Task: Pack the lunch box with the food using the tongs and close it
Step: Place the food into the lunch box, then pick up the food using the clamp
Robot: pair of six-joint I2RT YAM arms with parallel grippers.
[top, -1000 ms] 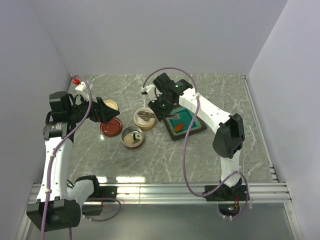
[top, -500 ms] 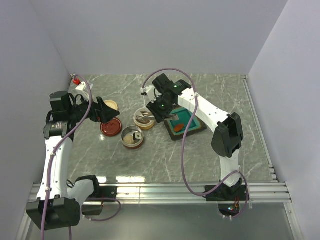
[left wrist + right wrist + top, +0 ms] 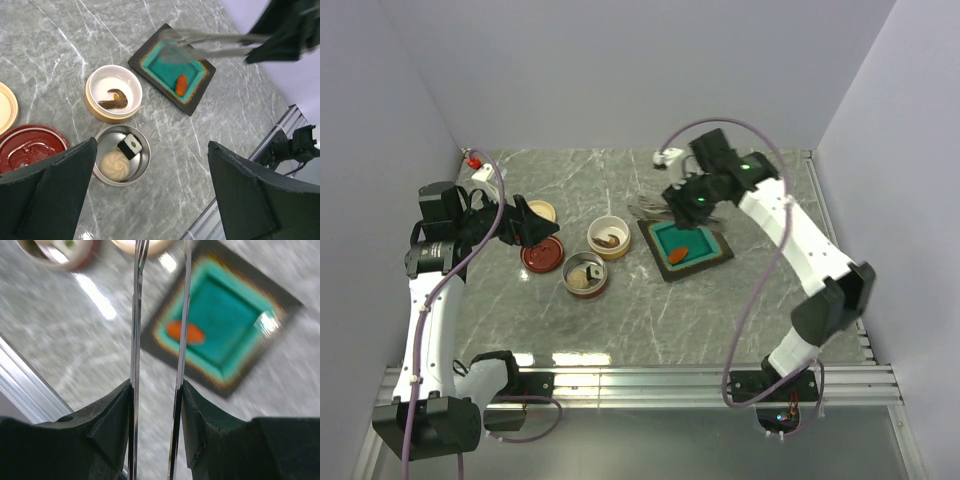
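Note:
My right gripper [image 3: 693,205] is shut on the tongs [image 3: 655,211], which point left over the far edge of the teal tray [image 3: 712,247]. In the right wrist view the tongs [image 3: 136,315] stand with their two arms apart and nothing between them, my gripper [image 3: 156,405] clamping both arms. An orange-red piece [image 3: 678,255] lies in the tray. The white lunch box bowl [image 3: 95,82] holds a dark brown lump [image 3: 114,100]. The metal bowl [image 3: 142,165] holds a pale round bun [image 3: 114,164] and a white cube [image 3: 130,145]. My left gripper [image 3: 525,226] hovers open over the lids.
A red lid [image 3: 542,254] and a cream lid [image 3: 541,211] lie left of the bowls. Walls close the table on the left, back and right. A metal rail [image 3: 640,380] runs along the near edge.
My right gripper has swung right with the tongs, from over the white bowl to the tray's far edge. The brown lump now lies in that bowl. The left arm has not moved.

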